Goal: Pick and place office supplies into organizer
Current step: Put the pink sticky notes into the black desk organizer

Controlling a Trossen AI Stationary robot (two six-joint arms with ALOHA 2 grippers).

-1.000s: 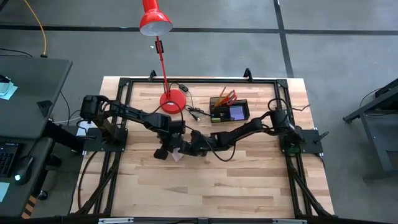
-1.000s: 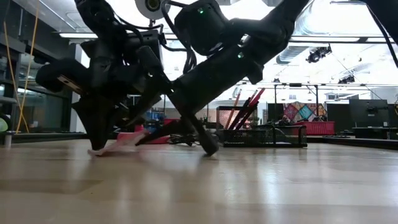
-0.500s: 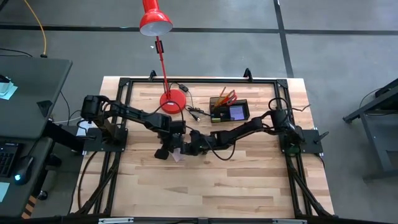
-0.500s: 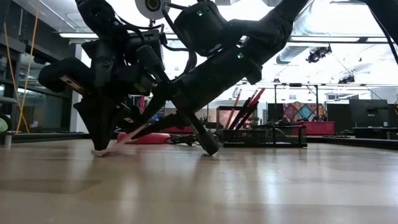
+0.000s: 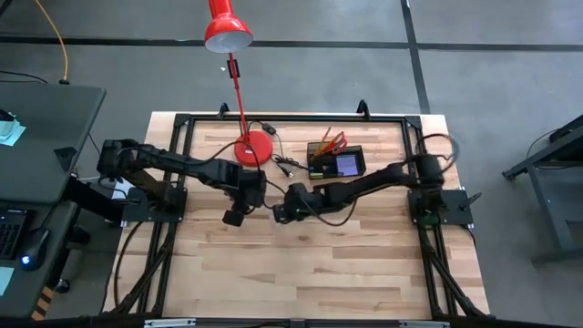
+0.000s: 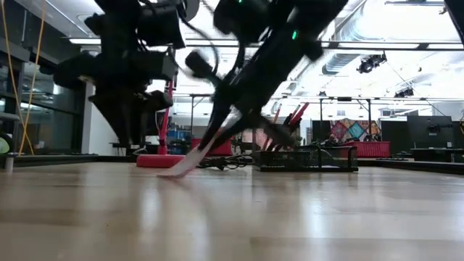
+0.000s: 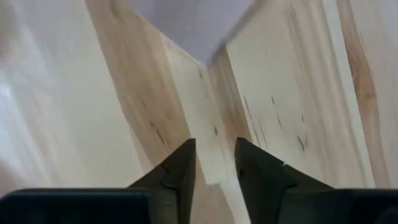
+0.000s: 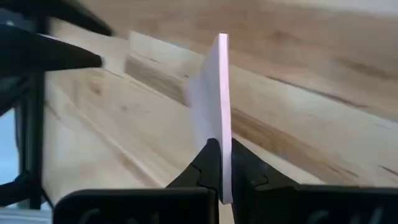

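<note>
Pink sticky-note pad [image 8: 214, 106] clamped edge-on between the right gripper [image 5: 284, 212] fingers near table centre, tilted with its lower corner at or just above the wooden table [image 5: 364, 264]; whether it touches, cannot tell. Left gripper [image 5: 239, 211] just to the left of it, fingers [image 7: 177, 174] slightly apart, holding nothing, a corner of the pad just ahead of the tips. Black organizer [image 5: 336, 163] sits farther back and right, red-handled scissors [image 5: 333, 142] and pencils standing in it, red lamp base [image 5: 254, 148] to its left; bare wood across the near half
</note>
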